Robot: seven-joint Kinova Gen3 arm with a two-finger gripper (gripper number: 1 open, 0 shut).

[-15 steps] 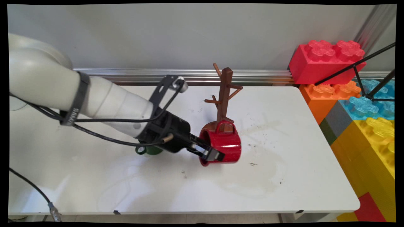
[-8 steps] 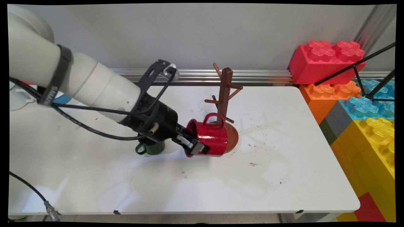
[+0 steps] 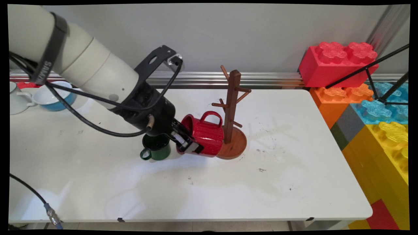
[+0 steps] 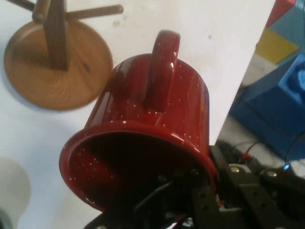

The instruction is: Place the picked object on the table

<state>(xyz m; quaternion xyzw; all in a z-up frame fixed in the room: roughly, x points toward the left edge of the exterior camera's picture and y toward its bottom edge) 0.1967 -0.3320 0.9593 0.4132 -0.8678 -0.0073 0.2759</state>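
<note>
Field notes, my feed:
- White table (image 3: 294,195), scuffed, with faint dried rings and dark specks right of centre.
- Wooden mug tree (image 3: 231,107) upright near the table's middle on a round base; pegs angle out from the post. From the hand camera I see the base (image 4: 52,71) and lower pegs.
- Green mug (image 3: 156,151) upright, left of the tree's base and apart from it, handle toward the near left.
- Far left corner: white cup (image 3: 14,102) beside a blue bowl (image 3: 54,98).
- Off the right end, big toy bricks stacked: red brick (image 3: 336,63) on orange brick (image 3: 336,98), then blue brick (image 3: 382,109) and yellow brick (image 3: 388,147).
- Thin black stand legs (image 3: 369,70) cross in front of the bricks.
- Aluminium rail (image 3: 267,78) along the wall.
</note>
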